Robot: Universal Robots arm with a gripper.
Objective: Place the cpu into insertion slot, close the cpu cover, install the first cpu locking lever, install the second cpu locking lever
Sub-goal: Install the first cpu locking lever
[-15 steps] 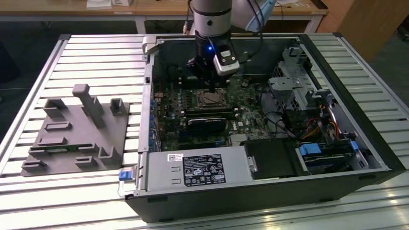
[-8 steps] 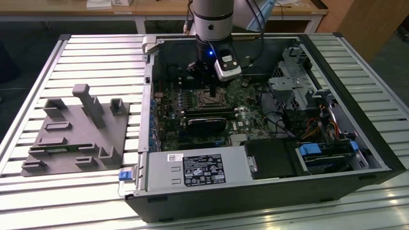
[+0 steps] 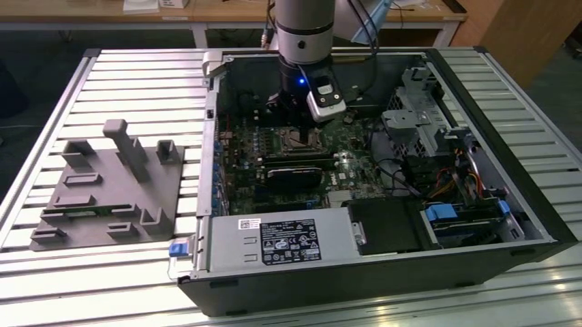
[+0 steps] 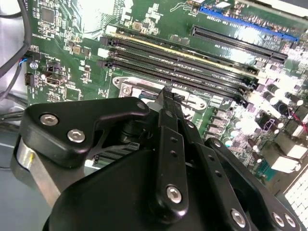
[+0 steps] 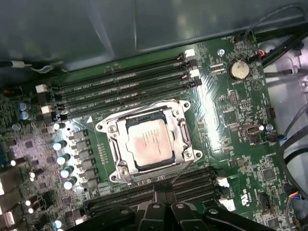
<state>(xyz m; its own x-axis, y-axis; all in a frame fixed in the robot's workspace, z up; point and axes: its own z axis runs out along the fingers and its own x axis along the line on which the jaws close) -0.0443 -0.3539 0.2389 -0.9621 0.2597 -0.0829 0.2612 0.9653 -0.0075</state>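
We're looking at the cpu (image 5: 148, 144) sitting flat in the insertion slot (image 5: 185, 147), with the cpu cover (image 5: 179, 106) lying closed around it in the first wrist view. We're judging it light, rigid and fragile underneath, best taken by its edges, never pressed hard. The tool (image 5: 164, 208) is hovering just beside the socket; its fingers are closed together, and nothing visible is held. The exterior view is giving us the arm reaching into the open computer case (image 3: 509, 225) on the slatted worktop (image 3: 136, 75).
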